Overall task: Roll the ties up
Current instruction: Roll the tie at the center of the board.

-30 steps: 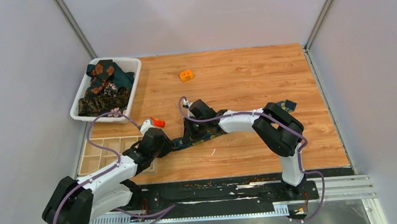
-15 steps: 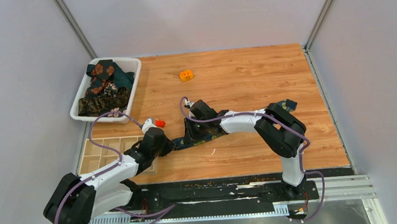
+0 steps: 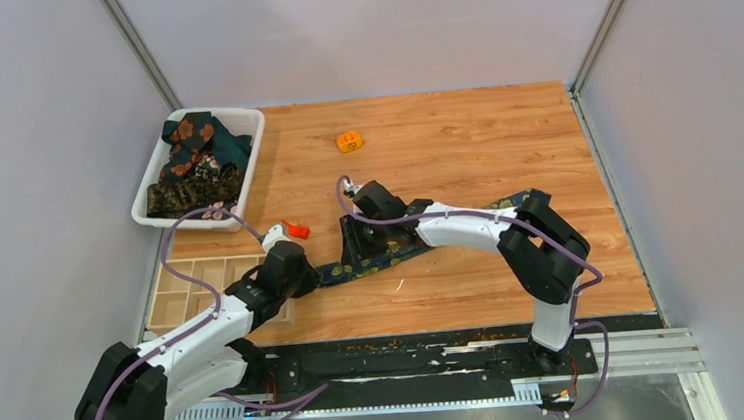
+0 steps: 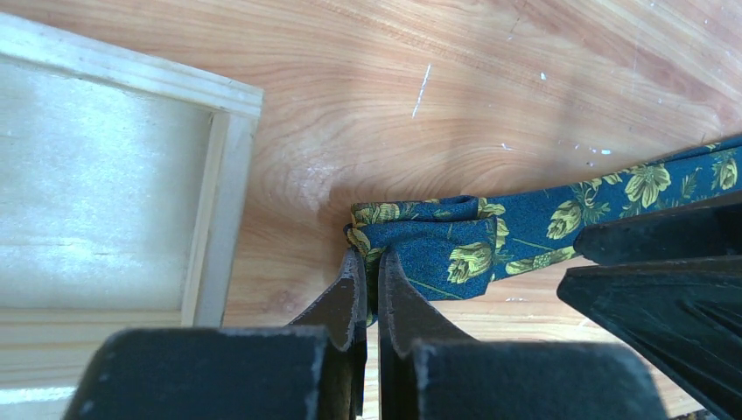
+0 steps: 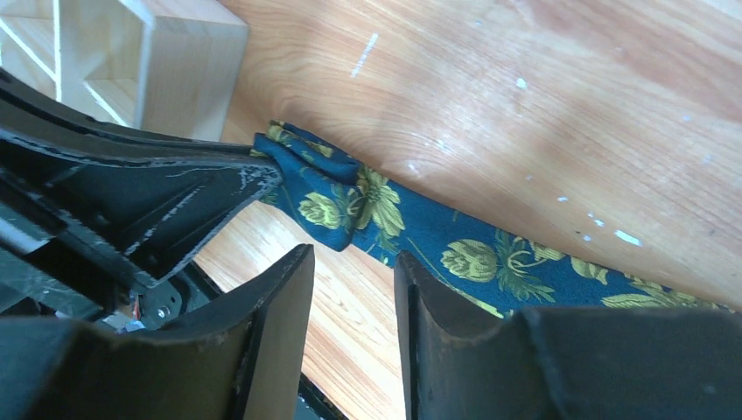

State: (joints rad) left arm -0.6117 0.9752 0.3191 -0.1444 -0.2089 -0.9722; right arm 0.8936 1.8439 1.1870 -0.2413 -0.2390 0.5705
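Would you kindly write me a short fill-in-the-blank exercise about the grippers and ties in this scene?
1. The left gripper is ____ on the folded end of the navy tie.
2. The right gripper stands ____ beside that tie, holding nothing.
3. The other ties lie in a bin whose colour is ____.

Missing words: shut; open; white.

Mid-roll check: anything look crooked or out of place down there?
The folded end of the navy tie, pinched in the left end effector beside the wooden tray, looks bunched and skewed, not a neat roll. Stray plastic lies on the table: an orange piece far back, a red piece near the left arm.
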